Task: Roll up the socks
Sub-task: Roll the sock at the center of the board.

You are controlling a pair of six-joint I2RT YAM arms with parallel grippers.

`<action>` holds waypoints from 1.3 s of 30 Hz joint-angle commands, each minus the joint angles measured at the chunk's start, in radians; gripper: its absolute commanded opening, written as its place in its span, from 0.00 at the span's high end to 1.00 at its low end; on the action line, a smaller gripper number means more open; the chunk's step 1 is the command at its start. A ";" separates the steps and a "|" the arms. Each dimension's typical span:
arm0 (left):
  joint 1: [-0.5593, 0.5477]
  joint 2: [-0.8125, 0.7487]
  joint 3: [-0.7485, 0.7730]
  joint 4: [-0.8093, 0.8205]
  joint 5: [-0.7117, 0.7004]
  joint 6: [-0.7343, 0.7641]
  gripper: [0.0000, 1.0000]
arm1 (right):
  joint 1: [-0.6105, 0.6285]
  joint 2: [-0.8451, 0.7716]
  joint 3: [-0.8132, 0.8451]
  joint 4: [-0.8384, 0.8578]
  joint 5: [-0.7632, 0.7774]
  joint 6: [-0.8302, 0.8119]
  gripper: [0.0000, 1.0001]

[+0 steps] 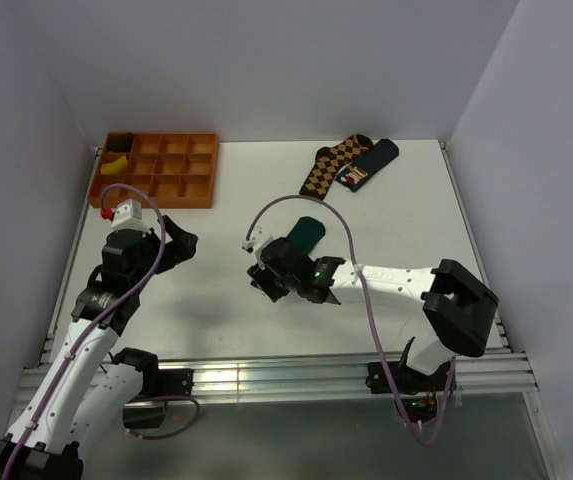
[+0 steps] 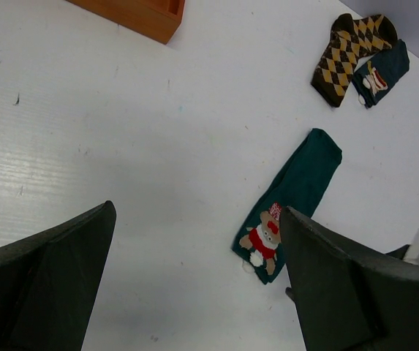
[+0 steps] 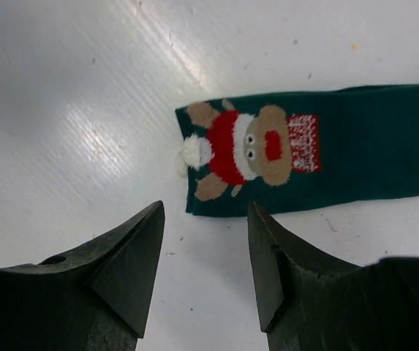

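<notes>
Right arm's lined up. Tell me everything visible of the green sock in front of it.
The green sock is dark teal knit fabric, lying flat and unrolled on the white table, stretched out straight. Near one end is a patch: a brown cartoon animal in a red hat and scarf, with a white pom-pom poking past the edge. That end faces the right tool, which hovers open just short of it; nothing grips it.

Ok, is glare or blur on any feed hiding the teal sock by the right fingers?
Right wrist: a glare streak whitens the table beside the teal sock, its cartoon patch sharp. Left wrist: even light, sock crisp. Top external: no glare on it, but the right arm covers part of it.
</notes>
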State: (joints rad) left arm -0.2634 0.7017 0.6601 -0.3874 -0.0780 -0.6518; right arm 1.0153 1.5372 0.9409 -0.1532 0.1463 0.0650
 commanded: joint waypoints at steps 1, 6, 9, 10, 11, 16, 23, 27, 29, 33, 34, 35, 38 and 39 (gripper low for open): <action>0.000 -0.007 0.010 -0.004 -0.014 -0.012 0.01 | 0.037 0.029 -0.016 0.039 0.067 -0.040 0.44; 0.000 -0.007 0.007 -0.004 -0.009 -0.011 0.01 | 0.075 0.081 -0.008 0.057 0.111 -0.088 0.44; 0.000 -0.005 0.012 -0.002 -0.011 -0.008 0.01 | 0.094 0.127 0.008 0.052 0.140 -0.109 0.44; 0.000 -0.004 0.012 -0.002 -0.009 -0.008 0.01 | 0.100 0.144 0.012 0.053 0.145 -0.119 0.44; 0.000 -0.004 0.013 -0.002 -0.008 -0.008 0.01 | 0.104 0.152 0.018 0.053 0.156 -0.122 0.44; 0.000 -0.004 0.012 -0.004 -0.006 -0.006 0.01 | 0.120 0.188 0.030 0.052 0.185 -0.139 0.44; 0.000 -0.007 0.013 -0.005 -0.008 -0.003 0.01 | 0.140 0.239 0.041 0.049 0.222 -0.157 0.44; 0.000 -0.010 0.013 -0.010 -0.009 -0.003 0.01 | 0.143 0.258 0.050 0.038 0.228 -0.160 0.46; 0.000 -0.013 0.012 -0.010 -0.009 -0.003 0.01 | 0.143 0.265 0.055 0.032 0.228 -0.160 0.53; 0.000 -0.015 0.010 -0.010 -0.008 -0.003 0.01 | 0.147 0.276 0.062 -0.003 0.231 -0.153 0.53; 0.000 -0.015 0.010 -0.010 -0.006 -0.003 0.01 | 0.150 0.278 0.062 -0.008 0.233 -0.149 0.53; 0.000 -0.015 0.010 -0.005 -0.005 -0.005 0.01 | 0.152 0.278 0.058 -0.009 0.237 -0.148 0.54; 0.000 -0.010 0.009 -0.004 0.001 -0.005 0.00 | 0.157 0.284 0.053 -0.019 0.233 -0.139 0.57; 0.000 -0.008 0.009 -0.004 0.001 -0.005 0.00 | 0.158 0.290 0.055 -0.025 0.233 -0.136 0.60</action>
State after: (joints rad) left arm -0.2634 0.7017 0.6601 -0.4088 -0.0769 -0.6514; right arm 1.1614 1.7908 0.9821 -0.1249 0.3725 -0.0834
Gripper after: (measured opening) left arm 0.995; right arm 0.423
